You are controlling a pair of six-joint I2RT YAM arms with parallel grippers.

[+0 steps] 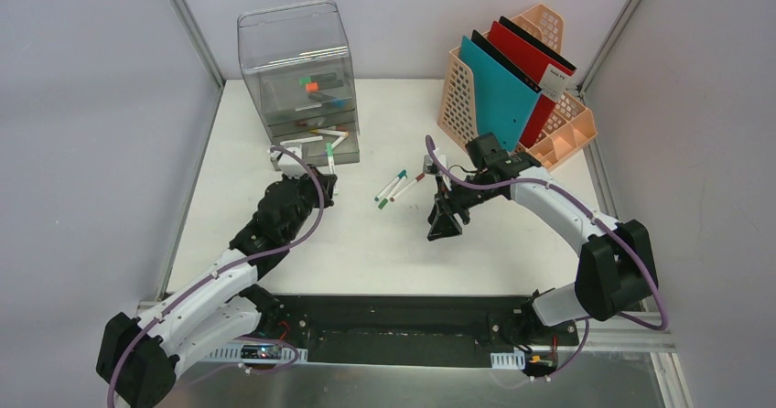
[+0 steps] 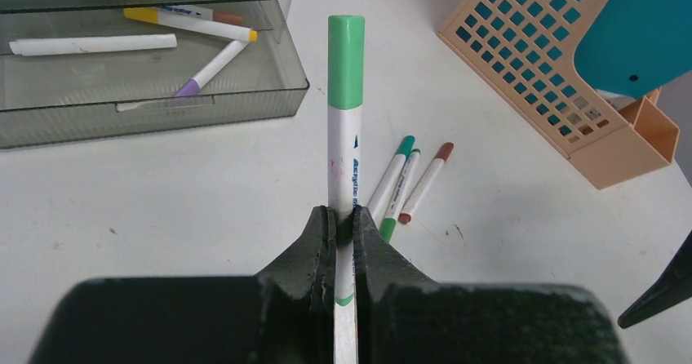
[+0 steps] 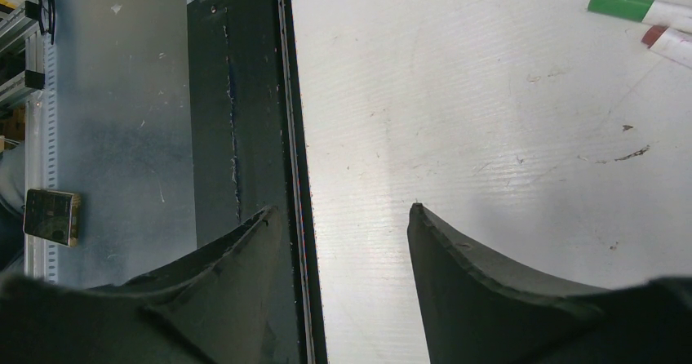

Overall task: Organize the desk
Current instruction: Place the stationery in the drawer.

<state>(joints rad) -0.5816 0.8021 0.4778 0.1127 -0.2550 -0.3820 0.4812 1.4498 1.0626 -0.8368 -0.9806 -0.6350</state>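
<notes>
The white desk (image 1: 384, 252) carries three loose markers (image 1: 395, 187) with teal, green and red caps, lying together near its middle; they also show in the left wrist view (image 2: 404, 180). My left gripper (image 2: 345, 217) is shut on a white marker with a light green cap (image 2: 346, 119) and holds it pointing toward the open bottom drawer (image 2: 155, 103) of the clear grey drawer unit (image 1: 297, 79). In the top view the left gripper (image 1: 322, 184) is just in front of that unit. My right gripper (image 1: 444, 230) is open and empty above the desk, right of the loose markers.
A peach file holder (image 1: 558, 129) with teal and red folders stands at the back right. The open drawer holds several markers (image 2: 204, 25). The black and aluminium rail (image 1: 393, 321) runs along the near edge and shows in the right wrist view (image 3: 261, 95). Grey walls enclose the desk.
</notes>
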